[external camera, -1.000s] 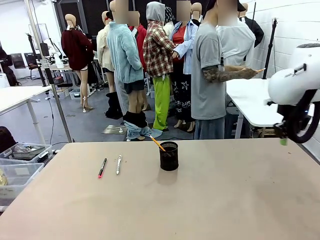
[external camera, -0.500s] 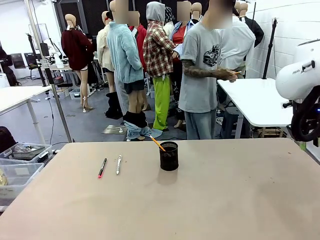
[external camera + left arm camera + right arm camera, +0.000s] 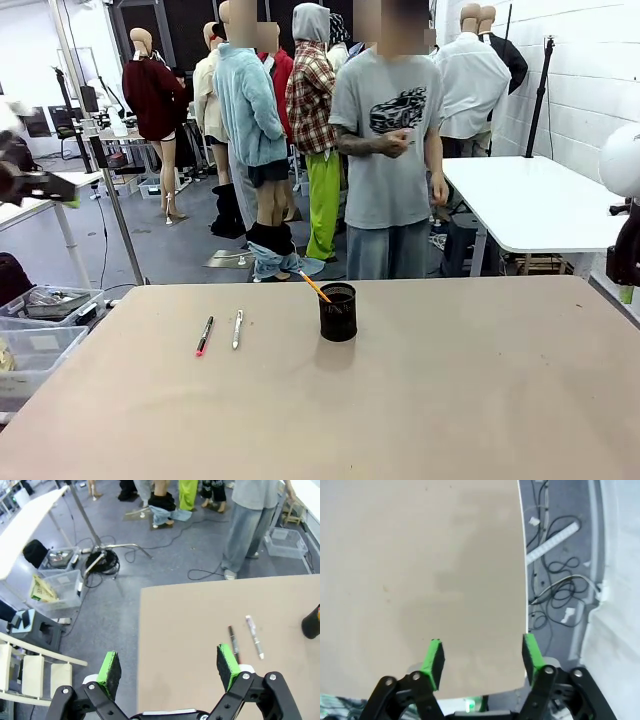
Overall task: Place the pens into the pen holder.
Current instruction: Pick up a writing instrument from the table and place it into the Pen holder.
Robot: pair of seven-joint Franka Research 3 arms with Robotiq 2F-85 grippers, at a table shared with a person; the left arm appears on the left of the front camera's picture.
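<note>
Front view: the cylindrical wire-mesh pen holder [image 3: 338, 312] holds 1 orange pencil [image 3: 315, 287]. A slim black pen [image 3: 204, 336] and a white pen [image 3: 237, 328] lie to its left on the matte table [image 3: 450, 400]. The right arm [image 3: 622, 160] has retreated rightward.
Left wrist view: the left gripper [image 3: 170, 667] is spread wide high up, well left of both pens.
Right wrist view: the right gripper [image 3: 482, 656] is spread wide above the table.

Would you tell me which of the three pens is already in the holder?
The orange-yellow pen, leaning out of the pen holder; the black pen and white-silver pen lie flat on the table.
</note>
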